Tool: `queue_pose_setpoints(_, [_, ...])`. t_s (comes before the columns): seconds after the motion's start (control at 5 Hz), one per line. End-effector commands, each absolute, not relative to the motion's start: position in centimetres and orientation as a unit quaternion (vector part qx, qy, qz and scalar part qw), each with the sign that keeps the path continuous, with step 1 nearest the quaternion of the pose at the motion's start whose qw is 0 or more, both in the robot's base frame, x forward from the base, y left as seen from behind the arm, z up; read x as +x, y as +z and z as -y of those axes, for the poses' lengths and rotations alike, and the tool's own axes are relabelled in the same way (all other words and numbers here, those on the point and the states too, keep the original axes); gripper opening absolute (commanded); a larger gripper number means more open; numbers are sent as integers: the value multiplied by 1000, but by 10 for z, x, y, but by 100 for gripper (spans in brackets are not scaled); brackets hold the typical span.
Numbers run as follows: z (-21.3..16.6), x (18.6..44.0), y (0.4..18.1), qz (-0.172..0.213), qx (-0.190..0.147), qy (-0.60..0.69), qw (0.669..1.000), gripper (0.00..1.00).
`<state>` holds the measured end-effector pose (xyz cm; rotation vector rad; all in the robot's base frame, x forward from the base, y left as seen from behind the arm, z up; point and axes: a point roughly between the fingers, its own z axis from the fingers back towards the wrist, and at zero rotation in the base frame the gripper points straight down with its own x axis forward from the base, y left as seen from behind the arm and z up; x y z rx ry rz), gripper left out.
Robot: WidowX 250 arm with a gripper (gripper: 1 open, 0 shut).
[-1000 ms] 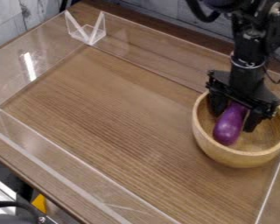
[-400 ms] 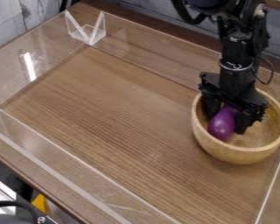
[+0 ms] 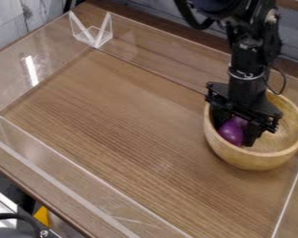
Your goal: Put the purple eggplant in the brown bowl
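**At the bowl: eggplant inside, gripper over it**

Over on the right side of your wooden table (image 3: 115, 121), the black gripper (image 3: 242, 127) points straight down into the brown bowl (image 3: 255, 153). You can see the purple eggplant (image 3: 234, 133) lying inside the bowl, between the black fingers (image 3: 216, 113). Whether the jaws are pinching it or standing free of it, you cannot tell from this view. Clear plastic walls (image 3: 89, 30) border the tabletop at the back and along the left.

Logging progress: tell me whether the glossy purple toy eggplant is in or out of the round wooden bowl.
In. The glossy purple toy eggplant lies inside the round light-brown wooden bowl, below its rim, between the fingers of the black tool.
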<state>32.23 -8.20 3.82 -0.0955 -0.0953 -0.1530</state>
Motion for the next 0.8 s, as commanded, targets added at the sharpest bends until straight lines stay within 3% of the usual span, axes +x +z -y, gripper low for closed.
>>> queue_pose_setpoints(0.0, [79, 342, 62, 75, -53, -95, 991, 0])
queue_pose_setpoints(0.4, [80, 319, 32, 71, -52, -84, 993, 0])
queue_pose_setpoints(0.6, [82, 322, 32, 67, -56, -123, 989, 0])
